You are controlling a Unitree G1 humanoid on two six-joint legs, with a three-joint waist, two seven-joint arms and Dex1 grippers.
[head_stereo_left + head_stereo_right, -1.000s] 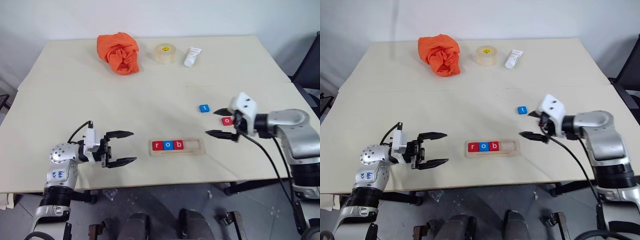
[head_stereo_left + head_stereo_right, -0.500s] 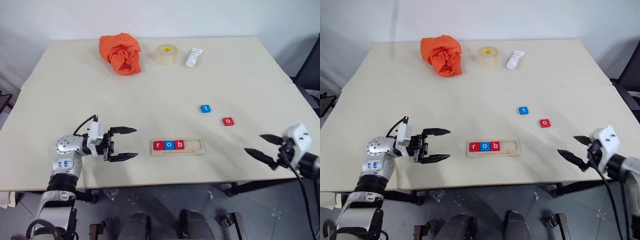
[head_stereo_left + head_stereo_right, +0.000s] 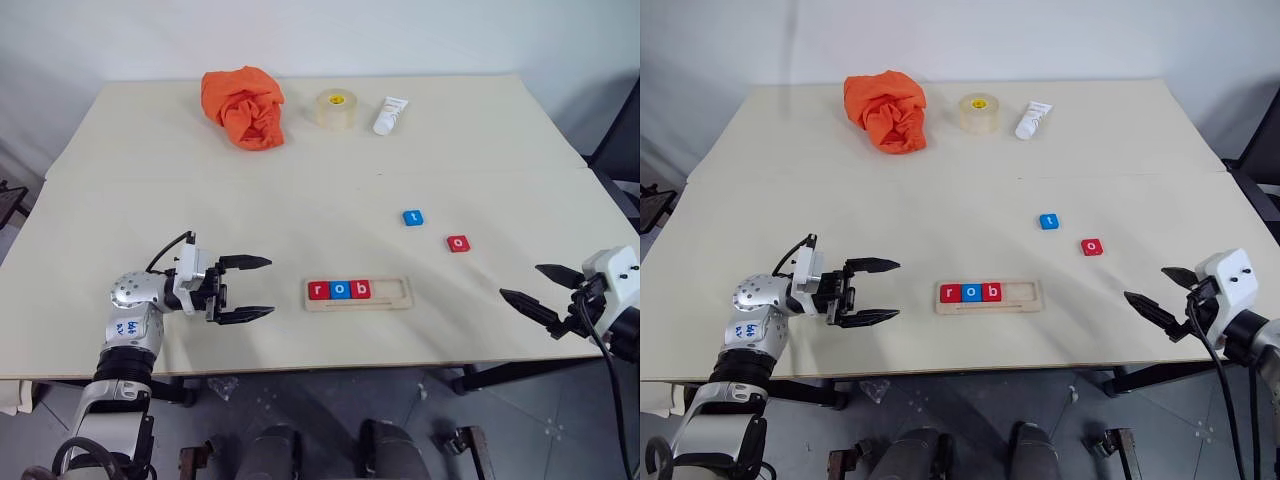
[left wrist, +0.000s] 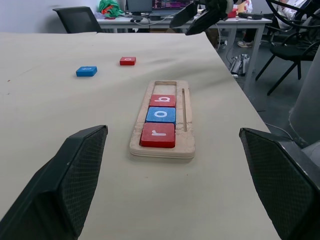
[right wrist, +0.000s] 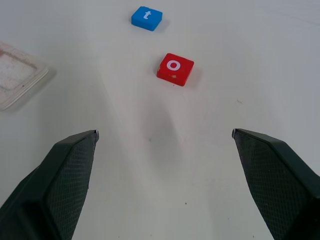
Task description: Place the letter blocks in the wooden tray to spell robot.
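I had the left gripper (image 3: 258, 288) level, fingers spread and empty, aimed at the wooden tray (image 3: 360, 292) (r, o, b already seated at its left end). My right gripper (image 3: 540, 290) hung over the table's right front part, fingers wide, nothing held. Red o block (image 3: 458, 243) and blue t block (image 3: 413, 217) lay loose on the table (image 3: 150, 190), well apart from the tray.

Right arm (image 3: 625, 300) cut off by the picture's edge, wooden tray (image 5: 15, 75) cropped at the wrist view's edge
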